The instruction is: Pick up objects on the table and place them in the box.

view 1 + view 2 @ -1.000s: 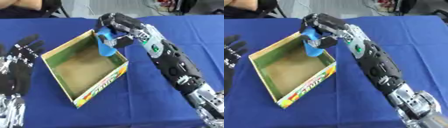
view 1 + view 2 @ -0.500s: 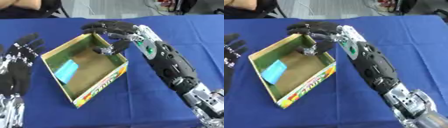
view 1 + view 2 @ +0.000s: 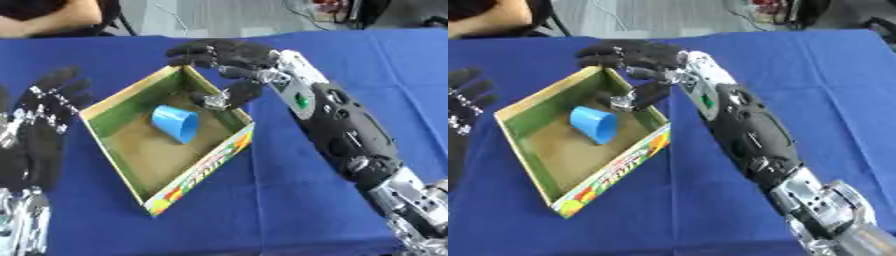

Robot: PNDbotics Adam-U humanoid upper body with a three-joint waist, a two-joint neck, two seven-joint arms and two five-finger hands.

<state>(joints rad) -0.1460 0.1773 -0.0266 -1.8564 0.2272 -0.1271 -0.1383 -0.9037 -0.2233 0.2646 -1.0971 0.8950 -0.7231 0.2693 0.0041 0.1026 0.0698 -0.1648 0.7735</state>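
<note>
Cup [image 3: 177,123]: lies inside box [image 3: 112,99], centre frame.
Right hand [image 3: 229,57]: fingers spread, empty, above far corner.
Left hand [image 3: 45,112]: open, idle, left edge.
Advice: lift clear without touching wall.

A blue cloth [image 3: 289,200] covers the whole table, lying creased under even, soft light. Beyond its far edge shows a pale grey floor [image 3: 219,17] with dark cables [image 3: 750,12] trailing across it near the upper right.
</note>
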